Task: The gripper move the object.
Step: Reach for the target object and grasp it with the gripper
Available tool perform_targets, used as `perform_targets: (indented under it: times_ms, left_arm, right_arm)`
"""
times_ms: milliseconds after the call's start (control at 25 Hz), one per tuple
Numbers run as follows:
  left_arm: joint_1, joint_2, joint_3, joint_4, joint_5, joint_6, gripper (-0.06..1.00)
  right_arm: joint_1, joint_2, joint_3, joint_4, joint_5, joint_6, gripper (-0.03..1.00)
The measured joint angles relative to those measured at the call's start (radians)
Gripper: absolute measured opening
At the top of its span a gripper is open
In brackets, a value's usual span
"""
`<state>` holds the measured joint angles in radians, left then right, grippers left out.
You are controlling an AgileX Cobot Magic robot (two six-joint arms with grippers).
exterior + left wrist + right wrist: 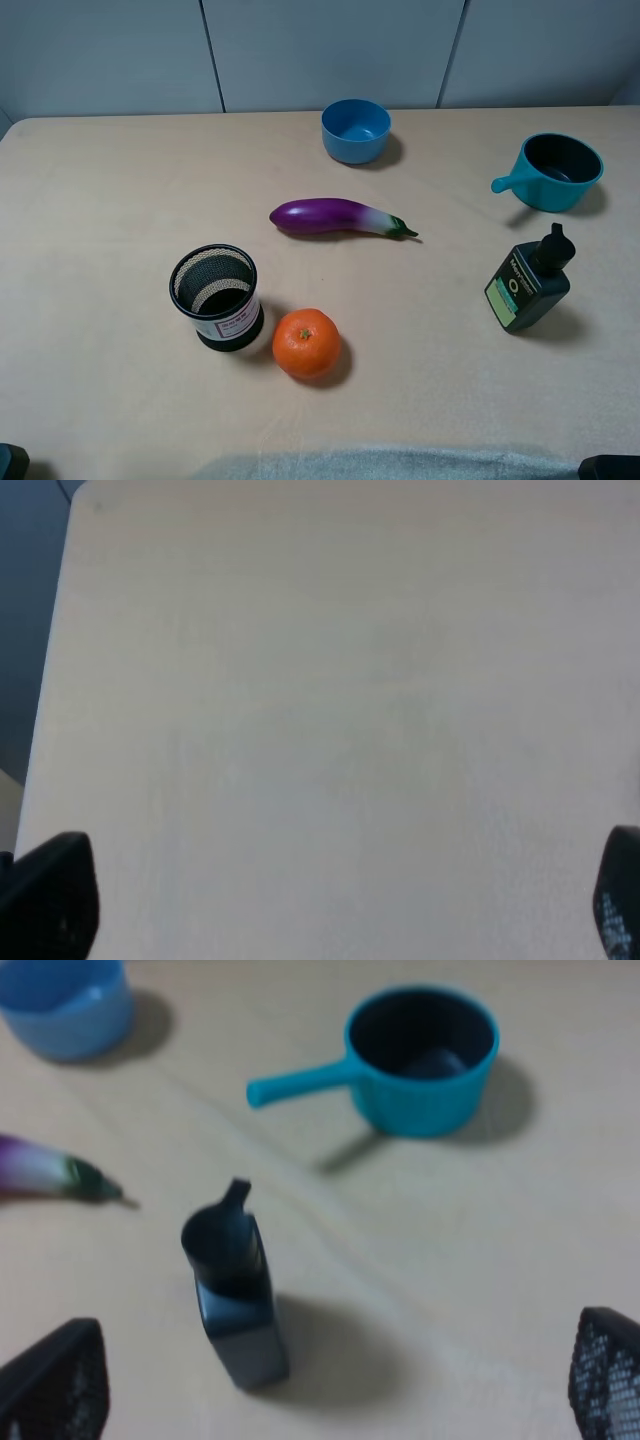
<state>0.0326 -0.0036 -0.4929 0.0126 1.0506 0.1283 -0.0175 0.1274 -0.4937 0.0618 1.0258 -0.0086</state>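
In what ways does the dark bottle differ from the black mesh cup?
The bottle is rectangular and closed by a spout cap; the mesh cup is round and open on top. The bottle carries a green label, the mesh cup a white one. Both are dark and stand upright.

left gripper spread wide, right gripper likewise

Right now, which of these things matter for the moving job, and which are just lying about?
For the job: bottle; right fingers, open.
Just lying about: blue bowl, teal pan, eggplant, orange, mesh cup.
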Motion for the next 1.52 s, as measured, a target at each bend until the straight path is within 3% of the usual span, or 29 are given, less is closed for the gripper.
perform_targets:
  times_ms: [520, 960, 1520]
  left_arm:
    - [0.0, 0.0, 0.0, 0.0, 0.0, 0.0, 0.99]
    - [0.0, 0.0, 0.0, 0.0, 0.0, 0.0, 0.99]
    - [0.0, 0.0, 0.0, 0.0, 0.0, 0.001, 0.99]
  right_arm:
    - [0.0, 0.433, -0.163, 0.045, 0.004, 0.0, 0.69]
    - [0.0, 0.768, -0.295, 0.052, 0.079, -0.012, 0.69]
    - [0.0, 0.987, -0.336, 0.084, 0.074, -0.089, 0.69]
